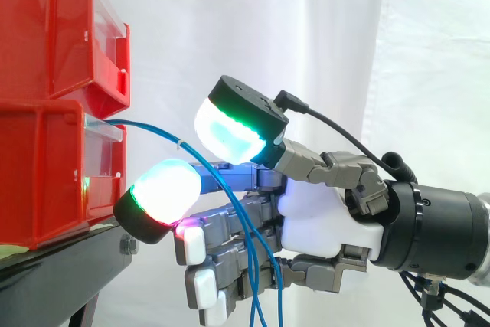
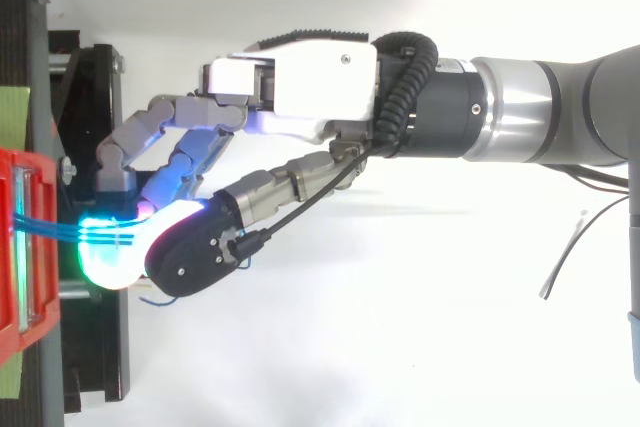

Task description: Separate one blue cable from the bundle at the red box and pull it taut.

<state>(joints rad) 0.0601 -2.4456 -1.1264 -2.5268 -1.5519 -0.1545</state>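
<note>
Trailing from lower red bin [image 1: 46,174] on black stand [image 1: 61,273], blue cables [image 1: 153,132] drape across hand [image 1: 321,220]; whether it grips them, cannot tell.

Two bright red bins [image 1: 46,51] stand on a black stand [image 1: 69,266], before a white curtain [image 1: 344,36]. The blue cables [image 1: 233,193] are one plain blue. The hand [image 1: 321,216] has a white palm and grey fingers [image 1: 210,227] with white tips. One glowing pad [image 1: 230,134] is white with a green band, in a black shell. The other pad [image 1: 162,188] is pale cyan, with green and red at its edge. The arm [image 2: 560,112] is silver-grey, and a strip [image 2: 12,112] by the bins is yellow-green.
</note>
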